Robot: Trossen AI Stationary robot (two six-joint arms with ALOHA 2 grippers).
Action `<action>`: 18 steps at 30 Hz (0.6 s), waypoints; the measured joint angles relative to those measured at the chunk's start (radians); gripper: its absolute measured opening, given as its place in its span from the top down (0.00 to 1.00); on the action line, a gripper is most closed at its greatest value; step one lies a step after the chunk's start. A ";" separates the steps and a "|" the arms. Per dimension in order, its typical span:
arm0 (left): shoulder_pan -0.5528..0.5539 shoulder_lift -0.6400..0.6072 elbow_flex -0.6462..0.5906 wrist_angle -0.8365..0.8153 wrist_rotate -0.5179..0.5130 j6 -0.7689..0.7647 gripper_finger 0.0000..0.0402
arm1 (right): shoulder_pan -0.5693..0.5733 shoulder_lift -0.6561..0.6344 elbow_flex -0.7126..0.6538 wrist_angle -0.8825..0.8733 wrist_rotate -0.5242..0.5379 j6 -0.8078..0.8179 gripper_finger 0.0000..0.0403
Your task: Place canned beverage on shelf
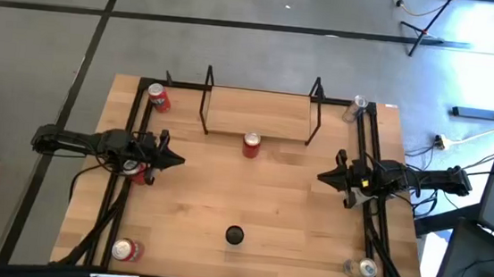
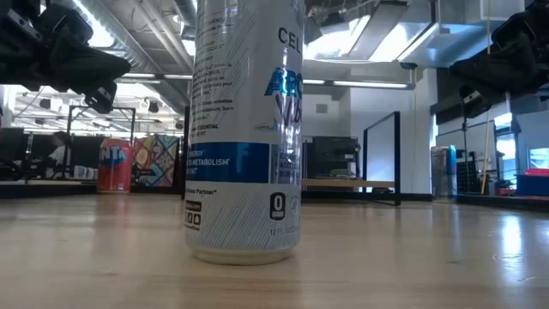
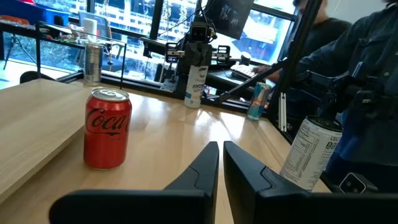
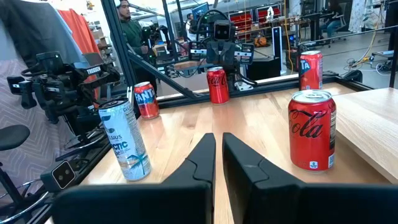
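Red cola can (image 1: 251, 145) before the shelf (image 1: 258, 113), brand legible from wrist views only.

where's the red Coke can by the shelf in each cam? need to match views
High: Coke can stands upright at the shelf's front edge, centre of the table.
Low: not visible; the tall white can up close may hide it.
Left wrist: left of centre, beside the shelf board.
Right wrist: right side, beside the board.
Shared landmark: the tall white can, also in the left wrist and right wrist views.
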 joint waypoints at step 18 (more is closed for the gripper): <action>0.000 0.000 0.000 0.000 0.000 0.000 0.95 | 0.000 0.012 0.000 0.031 0.209 -0.001 0.95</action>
